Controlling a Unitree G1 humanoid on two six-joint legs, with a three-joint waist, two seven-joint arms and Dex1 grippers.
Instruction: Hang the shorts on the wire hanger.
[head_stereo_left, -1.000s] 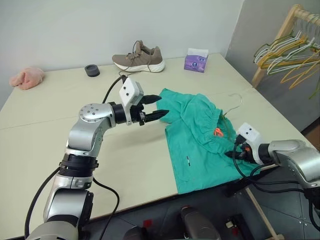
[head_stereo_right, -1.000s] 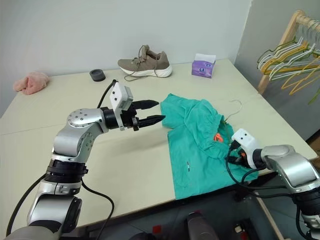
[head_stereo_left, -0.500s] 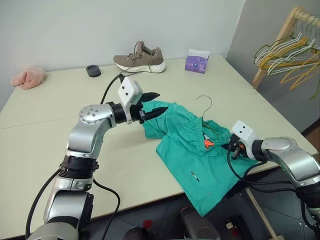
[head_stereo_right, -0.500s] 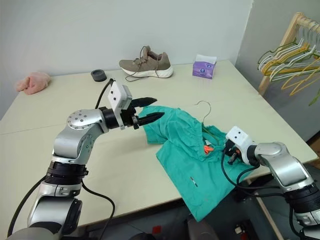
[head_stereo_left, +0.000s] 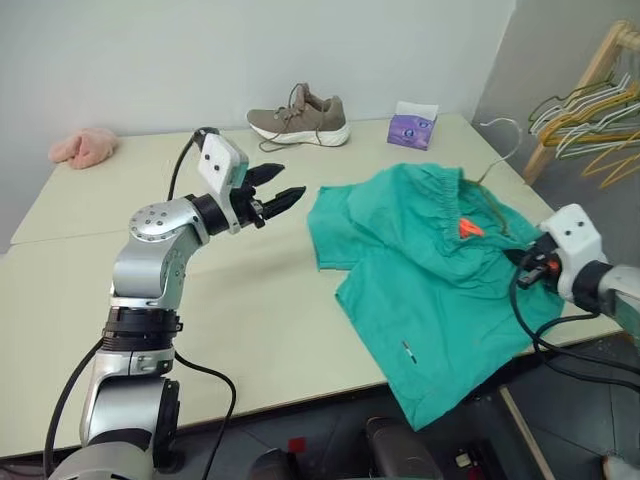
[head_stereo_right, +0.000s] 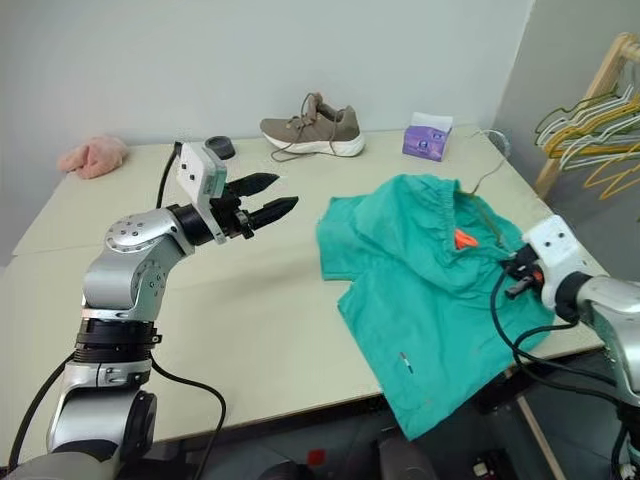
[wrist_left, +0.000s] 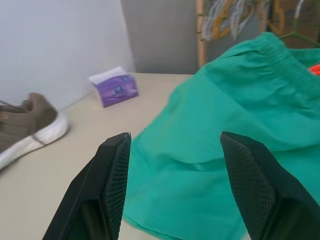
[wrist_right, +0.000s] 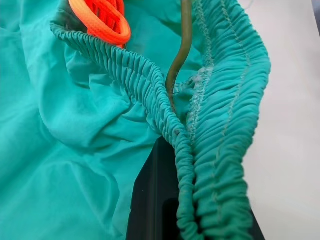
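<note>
Shorts lifted and dragged toward the right edge of the tabletop since a second earlier.

The shorts (head_stereo_left: 430, 270), teal-green with an orange drawstring end (head_stereo_left: 467, 229), were raised at the gathered waistband, one leg draped over the front edge. The waistband was pinched in the clamped-shut right gripper (wrist_right: 186, 165), with the wire hanger (wrist_right: 180, 50) threaded through it and its hook (head_stereo_left: 500, 125) raised above the far right corner. The left gripper (head_stereo_left: 272, 193) was held with jaws wide and empty. A shoe (head_stereo_left: 298, 112), tissue box (head_stereo_left: 413, 125) and pink cloth (head_stereo_left: 84, 146) were lined along the far edge; a rack of hangers (head_stereo_left: 590, 100) stood beyond.
</note>
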